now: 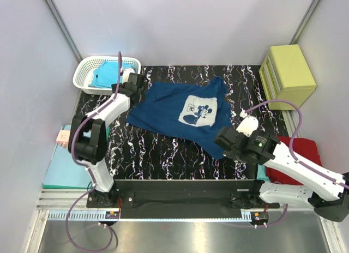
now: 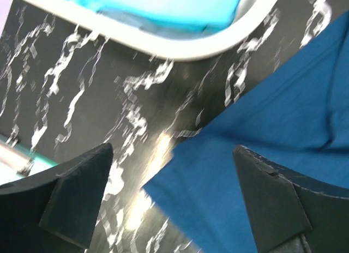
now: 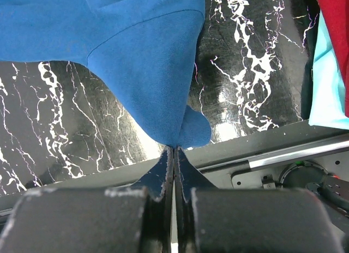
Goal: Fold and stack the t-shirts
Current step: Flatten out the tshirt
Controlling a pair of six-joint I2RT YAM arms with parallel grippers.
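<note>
The navy blue t-shirt lies spread on the black marbled table with its pale cartoon-mouse print facing up. My left gripper stands open over the shirt's far-left edge; in the left wrist view its fingers straddle the blue cloth with nothing gripped. At the shirt's near-right corner, my right gripper is shut. In the right wrist view the jaws pinch a bunched tip of the navy fabric. A turquoise t-shirt sits in the basket. A red t-shirt lies at the right.
The white basket stands at the back left, its rim close to my left fingers. A yellow box stands at the back right. A teal clipboard lies off the table's left side. Turquoise cloth shows under the red one.
</note>
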